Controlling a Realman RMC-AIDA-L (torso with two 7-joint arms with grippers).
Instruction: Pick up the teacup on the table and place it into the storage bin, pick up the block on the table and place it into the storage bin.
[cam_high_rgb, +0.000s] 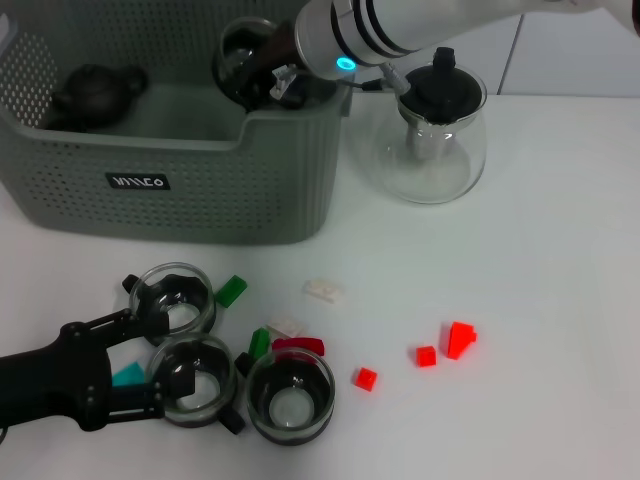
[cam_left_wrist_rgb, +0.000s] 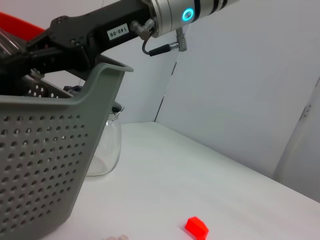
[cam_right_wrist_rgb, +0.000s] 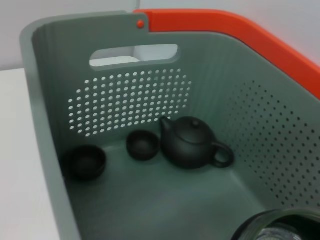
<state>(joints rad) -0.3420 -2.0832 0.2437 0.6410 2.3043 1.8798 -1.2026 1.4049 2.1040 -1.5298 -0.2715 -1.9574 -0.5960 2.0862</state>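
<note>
White surface (cam_high_rgb: 540, 300) carrying all objects, seen from the head camera. The storage bin (cam_high_rgb: 200, 190), a large grey-green perforated basket with a dipped front rim and a black label, stands at the far left. Inside it, the right wrist view shows a dark teapot (cam_right_wrist_rgb: 192, 142) on the floor of the bin, with two small dark cups (cam_right_wrist_rgb: 142, 145) beside it, toward the handle-slot wall.

The right arm reaches in from the upper right, and the right gripper (cam_high_rgb: 262, 72) hangs over the bin's right end, inside the rim. It carries a glass teacup (cam_high_rgb: 245, 55); the cup's rim appears at the edge of the right wrist view. The fingers are partly hidden by the cup and the arm, so how far they are spread cannot be told.

A clear glass teapot (cam_high_rgb: 432, 135) with a black lid stands just right of the bin.

The left gripper (cam_high_rgb: 150, 355) lies low at the near left of the surface, its black fingers spread apart among three glass teacups (cam_high_rgb: 290, 395) grouped near the front edge, gripping none of them.

Small blocks lie scattered on the surface: green blocks (cam_high_rgb: 231, 291) near the cups, pale blocks (cam_high_rgb: 322, 290) at centre, and red blocks (cam_high_rgb: 459, 338) to the right.
</note>
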